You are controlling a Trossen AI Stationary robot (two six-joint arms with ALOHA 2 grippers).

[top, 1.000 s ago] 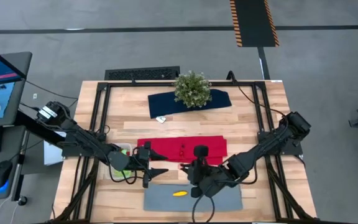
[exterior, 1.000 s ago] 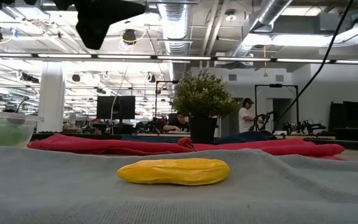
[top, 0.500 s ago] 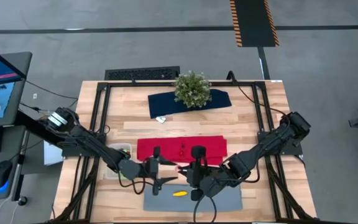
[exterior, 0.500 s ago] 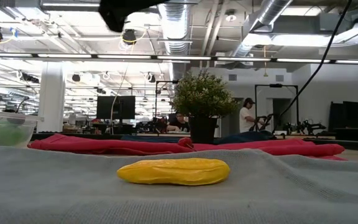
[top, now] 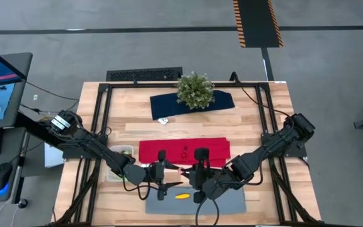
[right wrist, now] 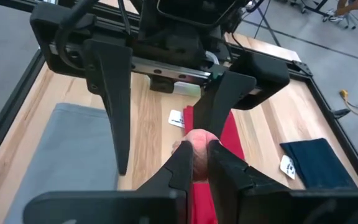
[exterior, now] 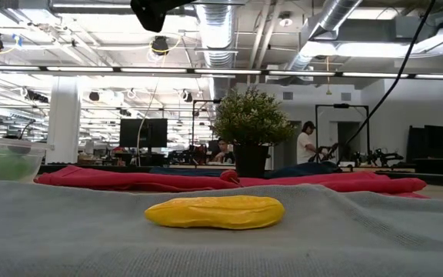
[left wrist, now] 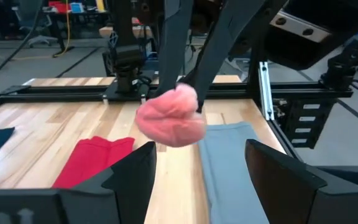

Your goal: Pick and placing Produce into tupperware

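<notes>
- I see the small clear plastic tupperware (top: 120,153) at the left, with green produce inside.
- My left gripper (top: 163,185) is spread wide, facing the right one.
- My right gripper (right wrist: 196,155) pinches a soft pink round toy (left wrist: 170,116).
- A yellow toy (exterior: 214,211) lies on the flat grey mat (top: 219,202).

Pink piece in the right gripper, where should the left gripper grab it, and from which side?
Take the pink piece by its rounded bulge, the part that hangs free of the right gripper, which pinches only its top edge. Come straight on from the left gripper's side. Its open fingers already face the bulge and look wide enough to straddle it.
</notes>
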